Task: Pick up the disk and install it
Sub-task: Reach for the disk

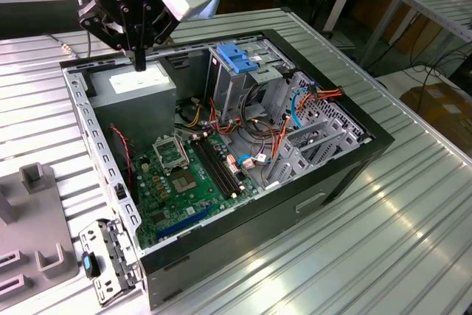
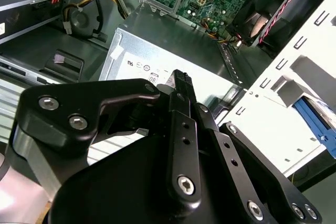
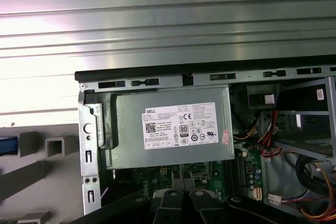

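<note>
We see the gripper hanging over the open case, with its fingertips pointing down at the grey power supply in the far corner of the case on the exterior view's left. The two fingers are pressed together and there is nothing between them, so the tool is clenched and it carries nothing. We cannot tell if the tips touch the power supply or stay just above it. The disk is not inside the case. In both wrist views a piece of its bright blue rail shows outside the metal wall of the case, and in the first wrist view the disk lies just beside the grey fixture, well apart from the gripper. Inside the case we see the green motherboard on the bottom and a tall metal cage with a light blue block on top of it. The case and the fixture both stand on the ribbed metal table
</note>
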